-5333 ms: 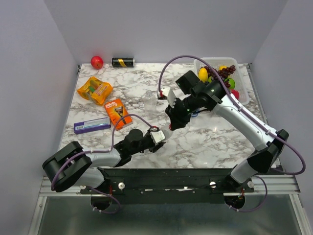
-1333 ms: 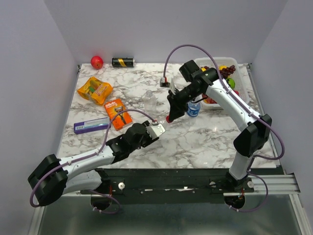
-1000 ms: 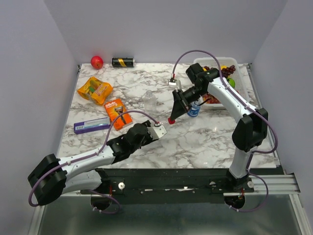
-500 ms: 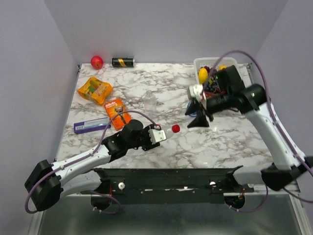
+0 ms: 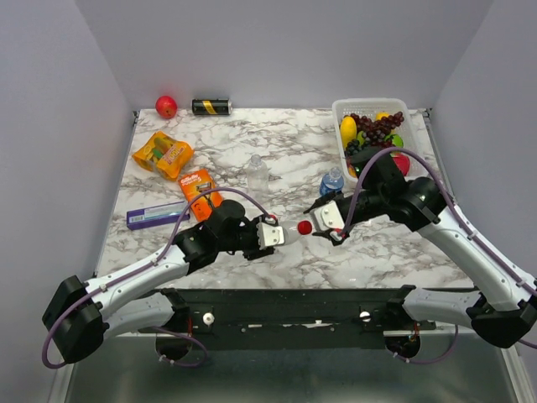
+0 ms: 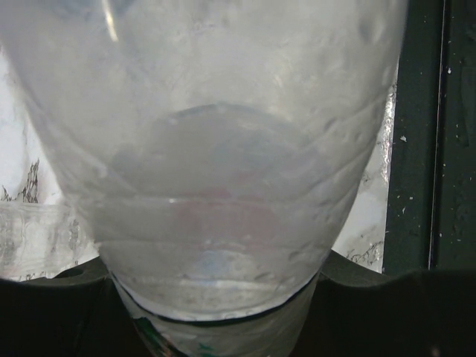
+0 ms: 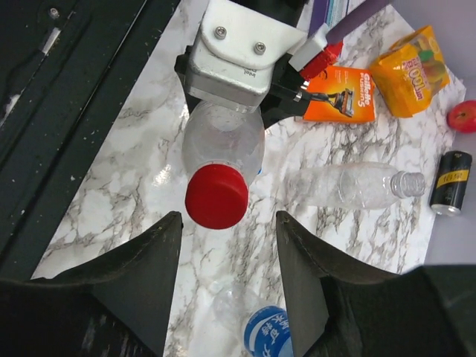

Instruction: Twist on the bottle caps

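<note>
The right gripper (image 5: 319, 223) has its jaws spread wide, one on each side of the red cap (image 7: 216, 195). As far as the wrist view shows they aren't touching it, so it's holding nothing. That cap sits on the neck of a clear bottle (image 7: 223, 137), which is held off the counter (image 5: 226, 138) roughly level, with the neck pointing straight at the right arm. The left gripper (image 5: 277, 232) has its jaws clamped on the bottle's body, and its own wrist camera sees pretty much only clear plastic wedged between them.

The setup makes sense. One arm acts as a vise and presents the cap end-on, so the other can close round it and spin with its wrist. Whether the cap is fully tight or just perched on the threads, can't tell from here. Best guess is the right side needs to pinch and twist. It'll want to stay lined up with the bottle's axis or the cap goes on crooked.

Further out, the plain bottle (image 5: 257, 172) stands behind the left gripper with bare threads on its neck, so that one looks undone. The blue-labelled bottle (image 5: 332, 181) is just beside the near corner of the fruit basket (image 5: 369, 102), behind the right gripper. No loose blue caps that can be picked out.
</note>
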